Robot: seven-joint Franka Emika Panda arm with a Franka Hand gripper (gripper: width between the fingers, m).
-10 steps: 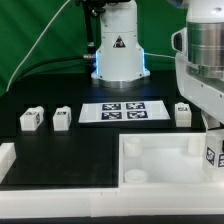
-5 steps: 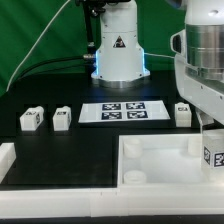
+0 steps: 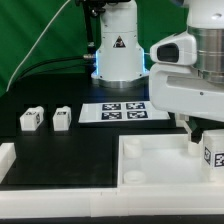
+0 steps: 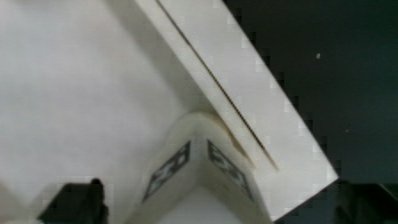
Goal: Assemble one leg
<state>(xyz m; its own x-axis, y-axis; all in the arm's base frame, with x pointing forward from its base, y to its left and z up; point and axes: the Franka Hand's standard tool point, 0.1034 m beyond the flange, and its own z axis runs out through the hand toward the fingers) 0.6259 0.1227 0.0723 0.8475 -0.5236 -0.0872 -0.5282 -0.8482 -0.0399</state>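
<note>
Exterior view: arm's bulk is low over the exterior view's right side, gripper [image 3: 193, 134] down near the near right corner of the tabletop [image 3: 160, 160], the big white tray with raised rim. A tagged leg [image 3: 214, 152] stands upright at that corner, touching or just beside the rim; can't tell if it's actually seated in the corner socket. Looks like the leg is parked there because that's where it mounts, so I'd judge this as the insert/seat step of the one-leg task, partly done. One dark finger shows just beside the leg, but the arm body blocks the rest, the jaws are apart, not clamped on the leg. Two more legs [image 3: 30, 119] [image 3: 62, 117] sit on the black table [image 3: 50, 140] at the exterior view's left, well apart from the arm, apparently untouched spares. The marker board [image 3: 118, 111] lies flat between them and the arm. Wrist view: camera looks straight down at the tabletop's rim edge against the dark table, with the same leg [image 4: 210, 160] at the corner, two tag faces visible, edge toward the camera. A dark fingertip [image 4: 79, 200] shows at the frame edge, apart from the leg here; second finger also visible, so grip is open.
</note>
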